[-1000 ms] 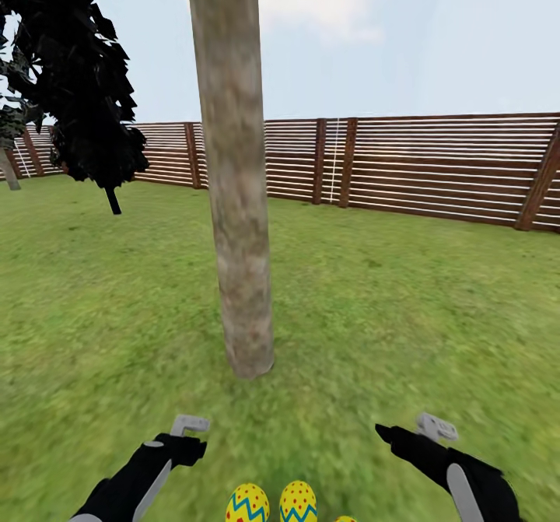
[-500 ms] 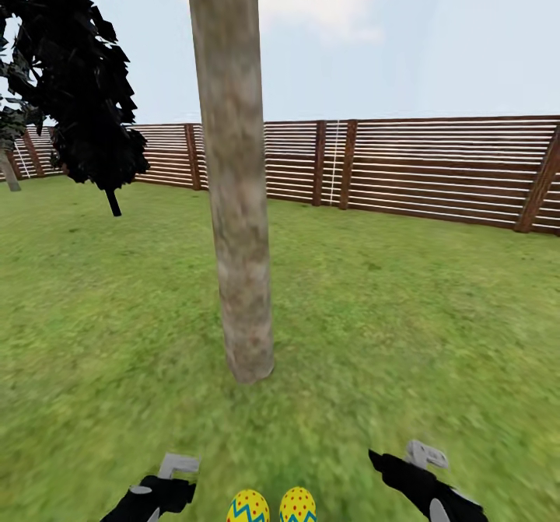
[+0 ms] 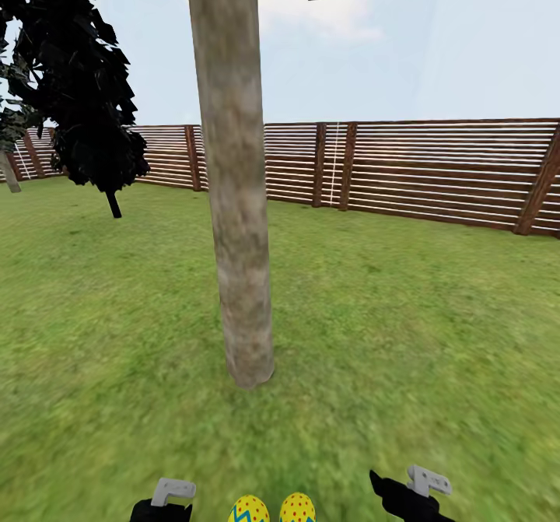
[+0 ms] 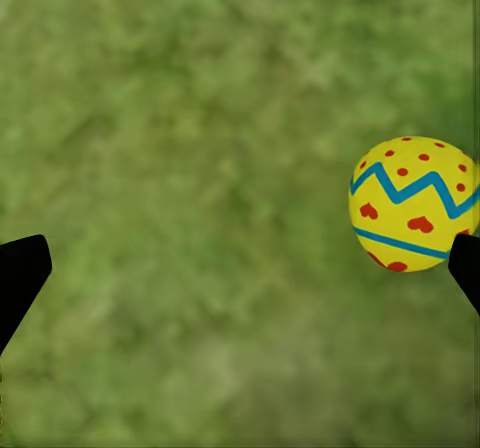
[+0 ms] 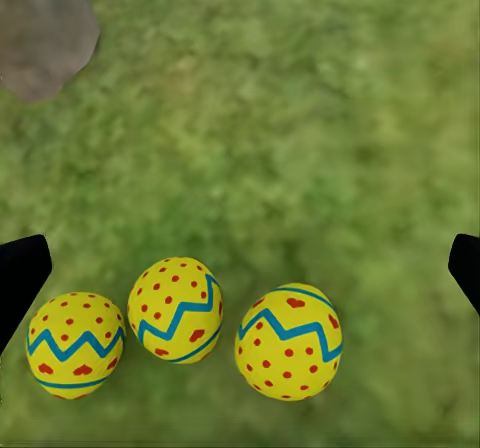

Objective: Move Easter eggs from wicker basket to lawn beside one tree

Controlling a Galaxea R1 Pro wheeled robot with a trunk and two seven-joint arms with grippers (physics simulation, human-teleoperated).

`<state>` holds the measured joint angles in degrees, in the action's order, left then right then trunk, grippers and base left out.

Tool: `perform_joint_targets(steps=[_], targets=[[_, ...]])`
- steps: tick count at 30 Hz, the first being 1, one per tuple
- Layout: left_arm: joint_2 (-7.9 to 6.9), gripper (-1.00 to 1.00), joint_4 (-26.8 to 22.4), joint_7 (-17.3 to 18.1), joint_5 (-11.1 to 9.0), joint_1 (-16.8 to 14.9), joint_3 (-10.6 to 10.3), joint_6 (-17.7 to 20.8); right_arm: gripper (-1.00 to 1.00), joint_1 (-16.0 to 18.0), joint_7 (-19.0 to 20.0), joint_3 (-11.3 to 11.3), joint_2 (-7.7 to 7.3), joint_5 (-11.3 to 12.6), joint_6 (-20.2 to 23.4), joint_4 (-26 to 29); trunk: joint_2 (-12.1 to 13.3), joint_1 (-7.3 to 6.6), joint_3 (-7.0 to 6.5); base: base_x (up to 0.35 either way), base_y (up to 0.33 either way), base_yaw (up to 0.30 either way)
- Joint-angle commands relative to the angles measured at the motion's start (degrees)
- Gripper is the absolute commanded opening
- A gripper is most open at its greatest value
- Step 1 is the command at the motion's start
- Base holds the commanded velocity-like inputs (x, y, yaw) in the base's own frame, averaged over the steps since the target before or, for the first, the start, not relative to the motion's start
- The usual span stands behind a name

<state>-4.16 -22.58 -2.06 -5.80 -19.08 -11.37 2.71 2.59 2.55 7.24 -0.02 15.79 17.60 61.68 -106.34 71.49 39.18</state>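
Lying in a row on the lawn (image 5: 300,118), the three eggs (image 5: 180,310) rest close together in the right wrist view, the middle one nearly touching its neighbour (image 5: 76,344) on one side and just apart from the third (image 5: 288,341) on the other. The foot of the tree (image 5: 40,30) shows near them in that view, grey-brown against the grass.

In the head view the trunk (image 3: 233,195) stands upright at about 12 o'clock from the robot, and two eggs (image 3: 250,509) (image 3: 297,508) peek in at 6 o'clock, side by side, between the two arms. The left gripper (image 3: 167,499) sits at about 7 o'clock and the right gripper (image 3: 404,491) at about 5 o'clock, both low over the grass.

The right fingers (image 5: 20,278) are spread wide, tips at opposite edges of their wrist view, holding nothing and touching no egg. The left fingers (image 4: 20,273) are likewise spread wide and empty; one egg (image 4: 413,204) lies on the grass just beside one fingertip, though I cannot tell whether they touch.

A slatted fence (image 3: 435,168) runs across the far side of the garden, with a dark tree (image 3: 82,78) at 10 o'clock.
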Motion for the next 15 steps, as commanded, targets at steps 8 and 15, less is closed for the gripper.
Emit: perform_joint_targets(steps=[8, 15], targets=[[0.2, 1.0, 2.78, -0.59, -0.53, 0.13, -0.49, -2.93, 1.0, -0.04, 0.23, -1.28, -0.08, 0.26, -3.55, -3.85, 3.2, -1.77, -1.38, 0.0, 0.0, 0.0], [0.24, 1.0, 3.48, -2.19, -0.45, 0.1, -0.52, -3.73, 1.0, -0.04, 0.21, -4.7, -0.08, 0.29, -4.73, -5.8, 6.0, -3.31, -2.64, 0.0, 0.0, 0.0]])
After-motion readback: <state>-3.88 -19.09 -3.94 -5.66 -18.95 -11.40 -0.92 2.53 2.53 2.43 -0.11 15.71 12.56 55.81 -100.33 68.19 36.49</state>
